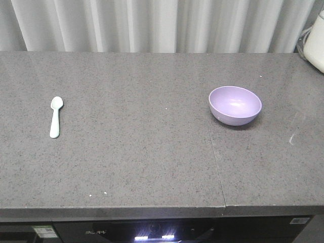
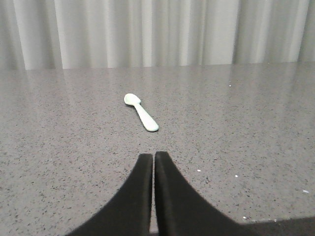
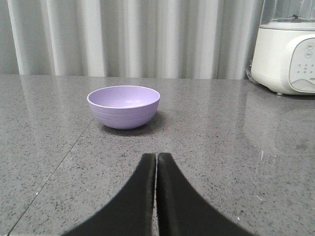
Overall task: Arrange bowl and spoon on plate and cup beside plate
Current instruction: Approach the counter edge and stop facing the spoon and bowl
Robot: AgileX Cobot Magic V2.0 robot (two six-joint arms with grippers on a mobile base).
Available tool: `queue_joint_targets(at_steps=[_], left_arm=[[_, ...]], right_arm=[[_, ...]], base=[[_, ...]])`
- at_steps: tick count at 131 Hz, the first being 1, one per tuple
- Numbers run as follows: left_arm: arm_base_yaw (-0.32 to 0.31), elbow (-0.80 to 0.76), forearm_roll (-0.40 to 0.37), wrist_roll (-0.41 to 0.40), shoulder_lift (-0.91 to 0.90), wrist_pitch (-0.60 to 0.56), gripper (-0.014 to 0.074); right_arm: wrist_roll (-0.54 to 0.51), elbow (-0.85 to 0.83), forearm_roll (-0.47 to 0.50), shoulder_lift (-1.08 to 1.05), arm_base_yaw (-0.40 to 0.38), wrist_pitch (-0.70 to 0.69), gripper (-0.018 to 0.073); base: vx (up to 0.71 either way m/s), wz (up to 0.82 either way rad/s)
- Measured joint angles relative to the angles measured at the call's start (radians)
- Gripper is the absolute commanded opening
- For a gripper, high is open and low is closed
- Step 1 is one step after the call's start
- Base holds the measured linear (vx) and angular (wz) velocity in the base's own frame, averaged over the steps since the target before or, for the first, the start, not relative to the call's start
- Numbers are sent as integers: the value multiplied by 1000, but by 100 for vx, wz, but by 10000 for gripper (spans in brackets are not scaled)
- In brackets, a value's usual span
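Bowl (image 1: 235, 105) upright, spoon (image 1: 55, 117) well apart, left gripper (image 2: 154, 156), right gripper (image 3: 156, 157), fingers together

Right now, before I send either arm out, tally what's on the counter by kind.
bowl: 1, lavender
spoon: 1, mint green
white appliance: 1, at the far right
plate: 0 in view
cup: 0 in view
Total: 3 things
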Motion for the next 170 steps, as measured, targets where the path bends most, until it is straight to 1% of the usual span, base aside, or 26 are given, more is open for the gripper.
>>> queue_joint_targets(at_steps=[170], left_arm=[[0,0,0,0,0,0,-6]], right_arm=[[0,0,0,0,0,0,-4]], base=[[4,1]])
